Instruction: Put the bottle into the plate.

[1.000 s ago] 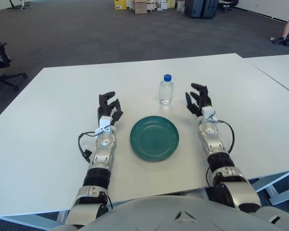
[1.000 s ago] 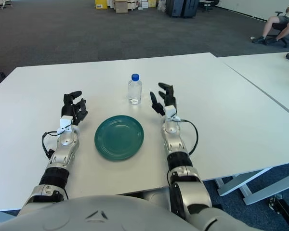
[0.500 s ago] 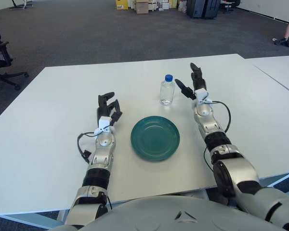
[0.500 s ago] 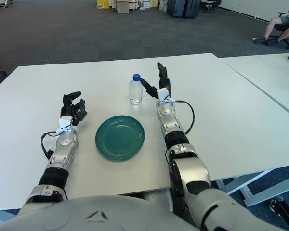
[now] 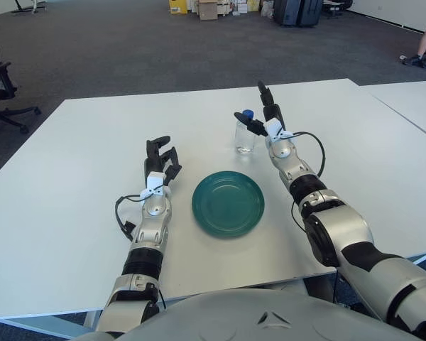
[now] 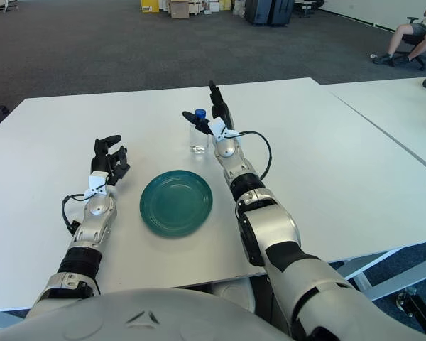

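A small clear bottle (image 5: 243,141) with a blue cap stands upright on the white table, just behind the round green plate (image 5: 228,202). My right hand (image 5: 254,108) is at the bottle's right side near the cap. Its fingers are spread, with the thumb crossing in front of the bottle's neck and the other fingers pointing up beside it. It does not grip the bottle. My left hand (image 5: 160,153) hovers above the table left of the plate, fingers relaxed, holding nothing. The plate holds nothing.
The white table (image 5: 78,177) spreads wide on all sides of the plate. A second white table (image 5: 412,99) stands to the right. An office chair (image 5: 0,85) stands on the floor at the far left, and boxes stand at the back.
My right hand has moved left and forward, from beside the plate's right to the bottle's neck. The bottle, the plate and my left hand have not moved.
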